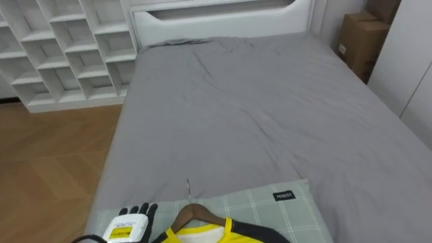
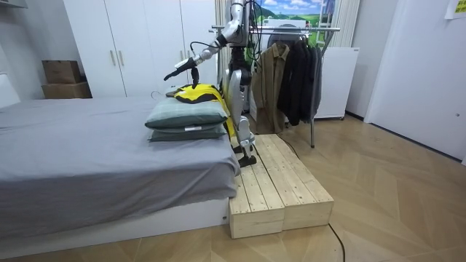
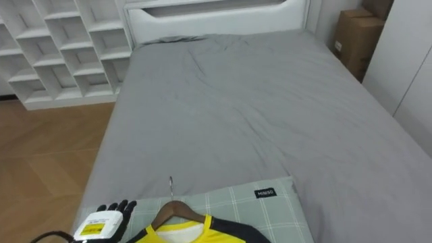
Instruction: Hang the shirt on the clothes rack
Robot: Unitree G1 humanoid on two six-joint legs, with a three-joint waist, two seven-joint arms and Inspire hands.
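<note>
So, near first: left hand (image 1: 129,223) sits at the bottom left, over the near-left corner of the pillow (image 1: 277,206). Fingers are straight and spread, nothing in them. In the room view it hangs in the air above the pillow stack, apart from it. Prob. staged for a reach, since it's just beside the hanger's left shoulder.

The shirt (image 1: 196,234), yellow w/ dark trim, lies flat on the pillow and is threaded on a wooden hanger (image 1: 197,212). The metal hook (image 1: 188,189) points away from the robot toward the headboard (image 1: 216,17). My read is that lying flat keeps the hanger neck exposed for a grab, and the stacked pillows lift it to arm height.

The robot stands on a wooden platform (image 2: 280,182) at the bed's end, facing the bed (image 1: 256,115). The grey sheet beyond the pillow is bare.

Further back are white cubby shelves (image 1: 61,47) on the left and cardboard boxes (image 1: 361,42) on the right. The clothes rack (image 2: 291,29) is behind the robot w/ garments (image 2: 291,73) on it. That's the likely destination, so a turn will be needed.

Counts:
- shirt: 1
- hanger: 1
- hook: 1
- pillows: 2, stacked (room view)
- boxes: 2
- rack: 1
- garments on the rack: several, can't split them
- platform: 1
</note>
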